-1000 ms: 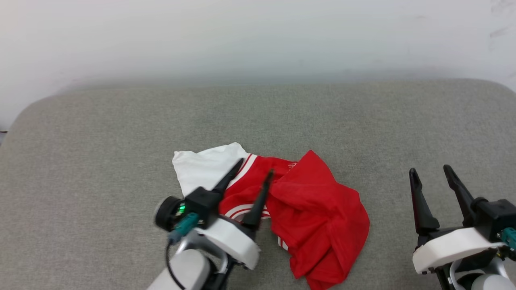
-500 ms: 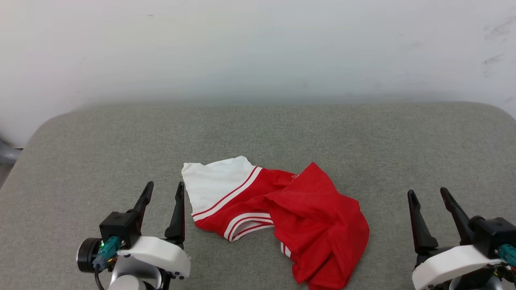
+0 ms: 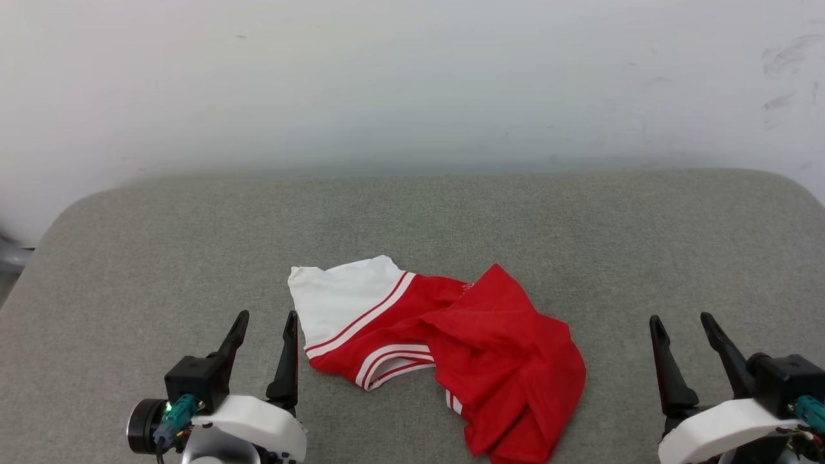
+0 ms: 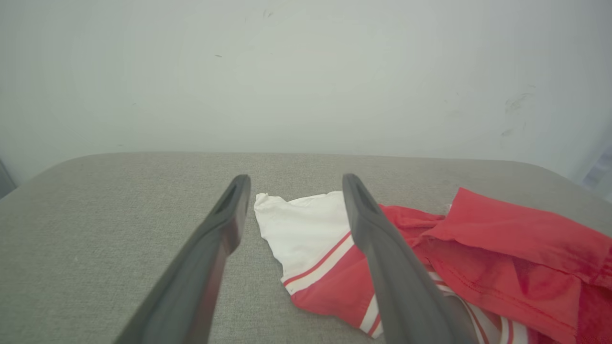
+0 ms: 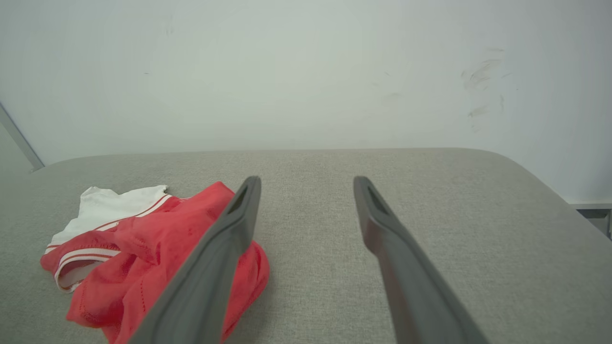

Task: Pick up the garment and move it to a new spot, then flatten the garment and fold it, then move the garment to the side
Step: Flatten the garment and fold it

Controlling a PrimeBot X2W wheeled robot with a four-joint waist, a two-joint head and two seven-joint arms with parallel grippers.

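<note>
Red garment (image 3: pixel 509 361) lies crumpled just right of the left tool (image 3: pixel 268 315).

Garment (image 3: pixel 503 361) red, one sleeve white, red-white striped trim; grey cushion (image 3: pixel 451 219); off-white wall (image 3: pixel 412 77); dark tool fingers (image 3: pixel 287 361).

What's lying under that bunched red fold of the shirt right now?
The garment is bunched: its red fold overlaps its own striped trim, while the white sleeve lies uncovered. All rests on the grey cushion. Whatever else sits beneath the fold is hidden.
</note>
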